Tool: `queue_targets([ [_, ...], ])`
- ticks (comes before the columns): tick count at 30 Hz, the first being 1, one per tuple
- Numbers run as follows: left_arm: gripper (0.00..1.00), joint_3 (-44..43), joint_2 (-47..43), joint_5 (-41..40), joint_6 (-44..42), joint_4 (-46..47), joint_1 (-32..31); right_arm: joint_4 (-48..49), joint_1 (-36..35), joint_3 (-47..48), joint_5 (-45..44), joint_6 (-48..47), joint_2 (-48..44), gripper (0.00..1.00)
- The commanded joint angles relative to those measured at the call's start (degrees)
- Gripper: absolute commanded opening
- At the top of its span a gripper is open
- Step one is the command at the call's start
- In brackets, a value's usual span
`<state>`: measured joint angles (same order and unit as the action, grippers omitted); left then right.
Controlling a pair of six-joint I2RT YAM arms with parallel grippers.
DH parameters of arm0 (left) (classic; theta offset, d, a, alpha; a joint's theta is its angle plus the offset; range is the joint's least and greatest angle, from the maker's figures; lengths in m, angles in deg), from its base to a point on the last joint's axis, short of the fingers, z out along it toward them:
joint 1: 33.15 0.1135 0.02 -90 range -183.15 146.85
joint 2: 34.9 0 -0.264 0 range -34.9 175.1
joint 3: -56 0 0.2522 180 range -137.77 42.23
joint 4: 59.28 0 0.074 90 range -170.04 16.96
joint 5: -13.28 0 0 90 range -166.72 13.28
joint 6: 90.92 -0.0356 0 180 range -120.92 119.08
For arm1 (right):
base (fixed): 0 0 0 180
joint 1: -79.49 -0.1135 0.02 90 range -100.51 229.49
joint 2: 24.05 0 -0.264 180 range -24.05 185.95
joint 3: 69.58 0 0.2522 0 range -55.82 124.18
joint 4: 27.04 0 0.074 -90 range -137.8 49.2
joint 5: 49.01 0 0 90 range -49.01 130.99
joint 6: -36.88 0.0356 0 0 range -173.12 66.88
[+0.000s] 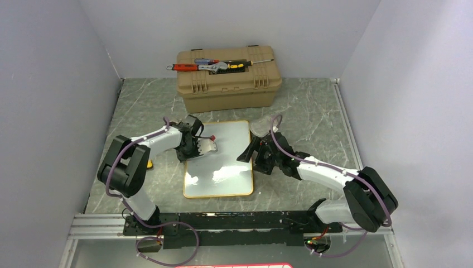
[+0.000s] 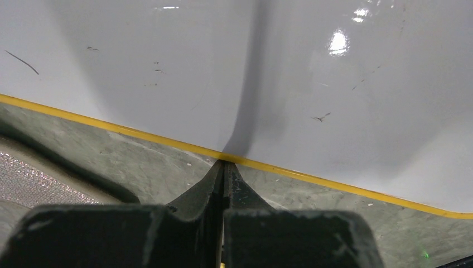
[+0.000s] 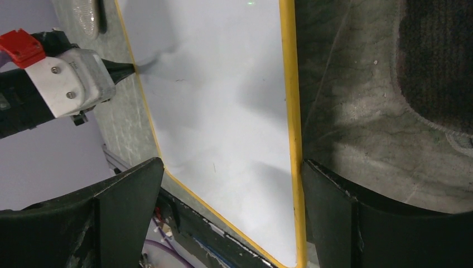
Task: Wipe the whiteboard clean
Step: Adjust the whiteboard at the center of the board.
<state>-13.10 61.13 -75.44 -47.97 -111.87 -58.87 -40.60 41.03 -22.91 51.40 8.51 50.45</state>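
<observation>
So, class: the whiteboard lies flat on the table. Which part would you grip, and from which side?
Probably the thin yellow rim on the long right edge of the whiteboard, approached from the right, where the open right gripper hangs. The board lies flat and its glossy face offers nothing to pinch, so only the edge fits between jaws.

Table (image 1: 312, 111) is holding one whiteboard (image 1: 223, 167) and one tan toolbox (image 1: 228, 89). Two arms are reaching in, left arm (image 1: 162, 137) and right arm (image 1: 323, 170), carrying two grippers: left gripper (image 2: 224, 167), right gripper (image 3: 228, 167). Tools (image 1: 215, 66) are lying on the toolbox; count unclear.
</observation>
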Motion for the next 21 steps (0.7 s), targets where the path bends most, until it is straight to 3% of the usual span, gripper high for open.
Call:
queue_targets([
  [1, 0.06, 2.02, 5.21, 16.92, 3.09, 3.85, -4.37, 21.61, -1.88, 1.68, 10.32, 7.99, -4.29, 0.95],
  [15, 0.06, -0.96, 6.05, 17.34, 4.75, 5.47, -7.48, 22.70, -2.06, -1.68, 9.03, 11.53, -8.65, 0.95],
  [21, 0.06, -6.87, 10.34, 17.40, 5.27, 6.99, -11.20, 24.53, -2.06, -5.28, 8.17, 13.92, -9.91, 0.95],
])
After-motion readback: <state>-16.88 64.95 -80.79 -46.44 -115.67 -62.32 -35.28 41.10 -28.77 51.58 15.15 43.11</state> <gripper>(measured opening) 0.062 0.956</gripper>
